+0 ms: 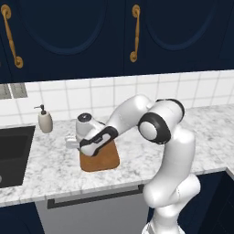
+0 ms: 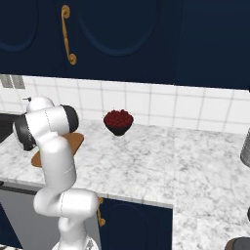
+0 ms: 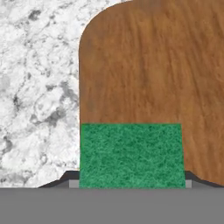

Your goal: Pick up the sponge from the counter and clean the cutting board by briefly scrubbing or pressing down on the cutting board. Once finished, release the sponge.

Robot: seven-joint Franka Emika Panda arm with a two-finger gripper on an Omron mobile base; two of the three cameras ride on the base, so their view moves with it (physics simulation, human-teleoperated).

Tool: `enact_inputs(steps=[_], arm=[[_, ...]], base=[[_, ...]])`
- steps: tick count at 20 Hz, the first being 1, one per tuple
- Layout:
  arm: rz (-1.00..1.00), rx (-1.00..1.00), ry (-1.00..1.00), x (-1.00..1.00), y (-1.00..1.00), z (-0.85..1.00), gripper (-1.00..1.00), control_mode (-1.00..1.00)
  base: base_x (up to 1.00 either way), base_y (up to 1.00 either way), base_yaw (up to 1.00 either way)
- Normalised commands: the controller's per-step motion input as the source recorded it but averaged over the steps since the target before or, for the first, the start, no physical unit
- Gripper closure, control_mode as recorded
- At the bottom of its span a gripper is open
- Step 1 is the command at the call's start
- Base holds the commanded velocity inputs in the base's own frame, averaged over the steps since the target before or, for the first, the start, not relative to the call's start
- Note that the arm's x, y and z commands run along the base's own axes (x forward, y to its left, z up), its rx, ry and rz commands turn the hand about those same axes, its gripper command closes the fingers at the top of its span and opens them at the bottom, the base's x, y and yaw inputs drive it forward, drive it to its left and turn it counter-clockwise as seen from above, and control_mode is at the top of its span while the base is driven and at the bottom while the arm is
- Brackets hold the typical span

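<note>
Sponge [image 3: 131, 155] clamped in the gripper [image 3: 131, 183] over the cutting board [image 3: 153, 70].

The counter [image 1: 55, 162] is white and grey stone. A brown board [image 1: 101, 160] lies flat on it, a soap bottle [image 1: 45, 120] stands near the wall, and a dark bowl [image 2: 118, 121] of red fruit sits farther along.

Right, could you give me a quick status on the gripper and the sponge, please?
Gripper shut on sponge, fingertips either side. Sponge over cutting board, near its edge; contact not clear. Soap dispenser and bowl of red fruit stand well off.
</note>
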Motion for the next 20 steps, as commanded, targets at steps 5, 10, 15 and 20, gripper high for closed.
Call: enact_inputs(steps=[5,10,15,20], arm=[[0.00,0.04,-0.08,0.73,-0.24,-0.31,1.00,-1.00],[0.00,0.04,-0.01,0.70,-0.33,-0.30,1.00,-1.00],[0.00,0.03,-0.02,0.41,-0.62,-0.18,1.00,-1.00],[-0.03,0.00,0.00,0.03,-0.62,-0.18,1.00,-1.00]], base=[[0.00,0.00,0.00],[0.00,0.00,0.00],[0.00,0.00,0.00],[0.00,0.00,0.00]])
